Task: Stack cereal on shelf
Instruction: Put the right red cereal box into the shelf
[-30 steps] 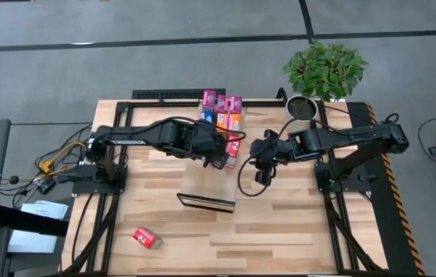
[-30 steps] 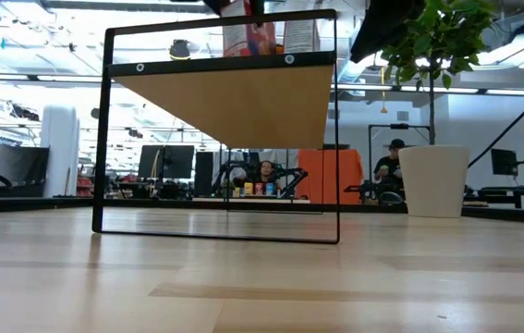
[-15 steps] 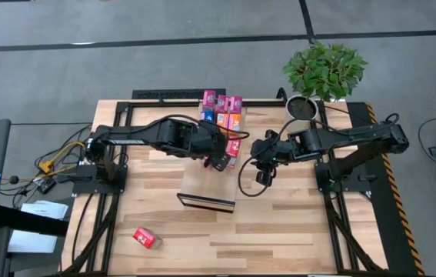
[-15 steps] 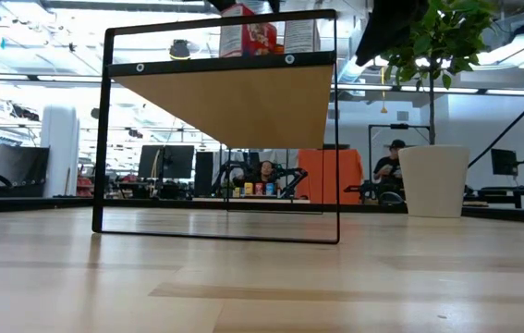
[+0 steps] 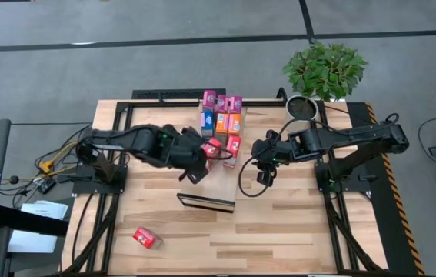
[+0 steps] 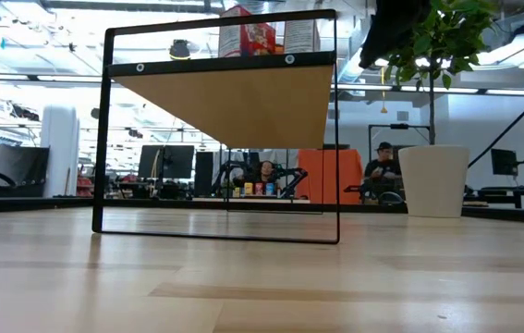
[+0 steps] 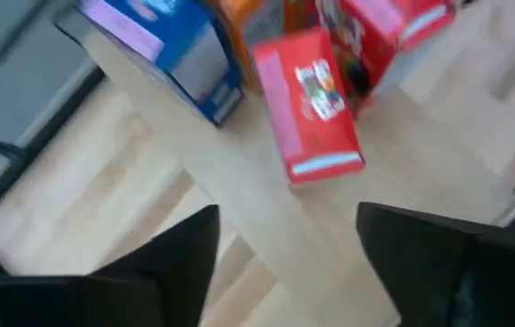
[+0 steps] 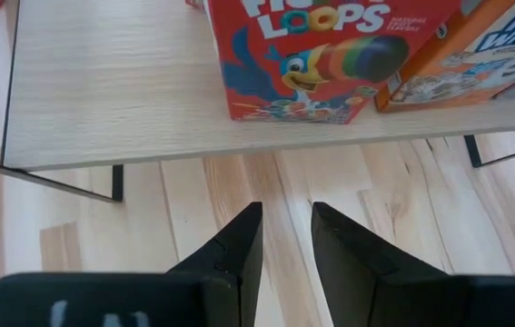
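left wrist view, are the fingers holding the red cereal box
No, the red cereal box sits on the shelf beyond the left gripper, whose fingers stand apart and empty.

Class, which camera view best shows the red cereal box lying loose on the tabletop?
The high view: the loose red cereal box lies alone on the tabletop, in front of the shelf. The low view and the left wrist view do not show it, and the right wrist view shows only a sliver of it.

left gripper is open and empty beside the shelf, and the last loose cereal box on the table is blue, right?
Not quite: the loose cereal box lying on the table near its front edge is red, not blue, as the high view shows. The rest stands: the left gripper is open and empty, beside the shelf.
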{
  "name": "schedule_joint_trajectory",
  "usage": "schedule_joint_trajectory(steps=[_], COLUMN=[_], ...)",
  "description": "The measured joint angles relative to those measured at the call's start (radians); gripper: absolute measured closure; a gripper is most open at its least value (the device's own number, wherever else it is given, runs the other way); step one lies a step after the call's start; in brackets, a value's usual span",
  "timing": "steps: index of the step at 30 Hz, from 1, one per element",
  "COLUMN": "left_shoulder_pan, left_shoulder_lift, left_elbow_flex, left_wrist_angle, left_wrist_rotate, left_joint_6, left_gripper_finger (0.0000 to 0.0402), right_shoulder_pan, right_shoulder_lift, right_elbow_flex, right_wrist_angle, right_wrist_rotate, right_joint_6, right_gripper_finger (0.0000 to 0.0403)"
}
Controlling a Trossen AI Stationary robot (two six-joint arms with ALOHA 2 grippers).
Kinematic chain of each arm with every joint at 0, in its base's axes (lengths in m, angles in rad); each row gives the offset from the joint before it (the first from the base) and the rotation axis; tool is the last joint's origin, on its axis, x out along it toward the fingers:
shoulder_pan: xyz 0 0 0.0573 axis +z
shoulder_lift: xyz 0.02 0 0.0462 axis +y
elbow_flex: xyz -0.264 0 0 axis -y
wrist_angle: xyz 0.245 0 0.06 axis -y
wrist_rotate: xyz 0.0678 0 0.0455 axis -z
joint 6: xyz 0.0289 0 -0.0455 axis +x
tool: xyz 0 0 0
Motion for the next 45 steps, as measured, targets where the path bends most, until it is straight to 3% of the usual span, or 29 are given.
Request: schedule_joint_trajectory(steps=[5, 12, 15, 24, 45], left_shoulder_pan=[-0.046, -0.098, -0.102, -0.100, -0.056], left_shoulder_lift=[-0.003, -0.001, -0.002, 0.001, 0.004], left_elbow_flex=[-0.053, -0.229, -0.285, -0.377, -0.380], left_wrist_angle=[0.003, 0.018, 0.038, 0.307, 0.439], left_wrist_rotate=[-0.076, -0.162, -0.226, -0.149, -0.155], left_joint_6=[-0.032, -0.092, -0.142, -0.068, 0.008], left_gripper_finger=[0.0243, 0.0388, 0.0390, 0.0399, 0.0397], right_shoulder_pan=[0.000, 0.000, 0.000, 0.000, 0.000], right_shoulder_lift=[0.000, 0.000, 0.000, 0.000, 0.000], right_elbow_flex=[0.000, 0.000, 0.000, 0.000, 0.001], right_wrist_angle=[0.000, 0.000, 0.000, -0.001, -0.003], right_wrist_rotate=[0.000, 0.000, 0.000, 0.000, 0.000], right_joint_6=[0.000, 0.000, 0.000, -0.001, -0.001], right_gripper_finger=[0.0282, 0.0280, 0.0281, 0.0280, 0.0280])
